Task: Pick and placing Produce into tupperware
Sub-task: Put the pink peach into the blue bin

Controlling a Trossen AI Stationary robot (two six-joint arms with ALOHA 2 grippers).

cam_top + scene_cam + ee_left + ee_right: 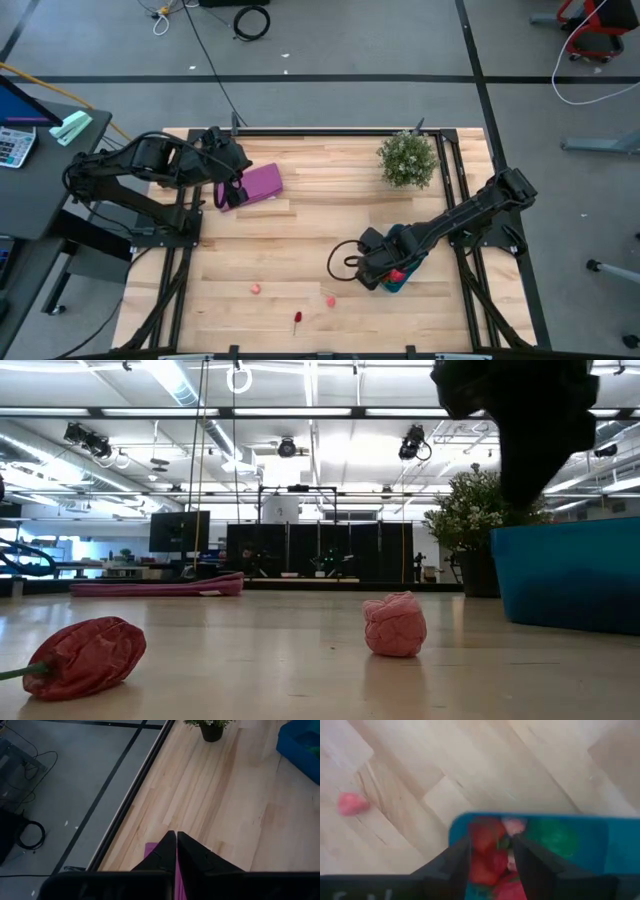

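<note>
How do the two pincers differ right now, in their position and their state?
The left pincer sits at the table's back left, over the purple flat object; the right pincer hangs over the teal container at front right. The left pincer's fingers are pressed together and hold nothing; the right pincer's fingers stand apart, with red toy produce between and below them in the container. Both are dark and two-fingered.

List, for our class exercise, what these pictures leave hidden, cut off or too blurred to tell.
- High view: the right gripper covers most of the tupperware.
- Right wrist view: the produce in the tupperware is blurred, so no count.
- Low view: the edge cuts off the tupperware; the rim hides its contents.
- Left wrist view: the left gripper hides most of the purple object.
</note>
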